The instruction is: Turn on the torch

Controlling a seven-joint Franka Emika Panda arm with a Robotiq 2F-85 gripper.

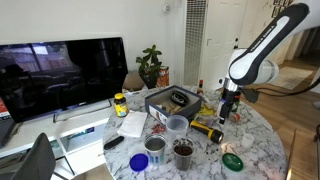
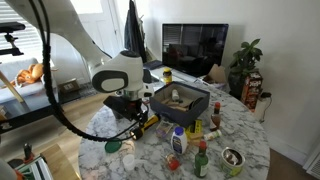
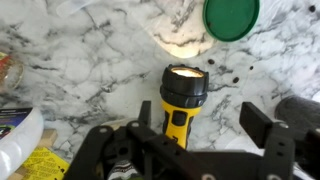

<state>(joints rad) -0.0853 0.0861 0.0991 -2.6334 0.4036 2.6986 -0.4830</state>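
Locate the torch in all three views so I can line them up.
In an exterior view: torch lies on the table, right of centre, just right of the clear cup.
In an exterior view: torch lies left of centre, left of the black tray.
Wrist view: torch sits mid-frame, lens toward the top.
Shared landmark: green lid, close to the torch in every view.

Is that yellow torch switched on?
On. In the wrist view the torch lens glows, and a bright patch lights the marble table.

Daylit room, ext views soft, low-res, wrist cam blurry, torch (image 3: pixel 181 100) lit, glare patch ahead.
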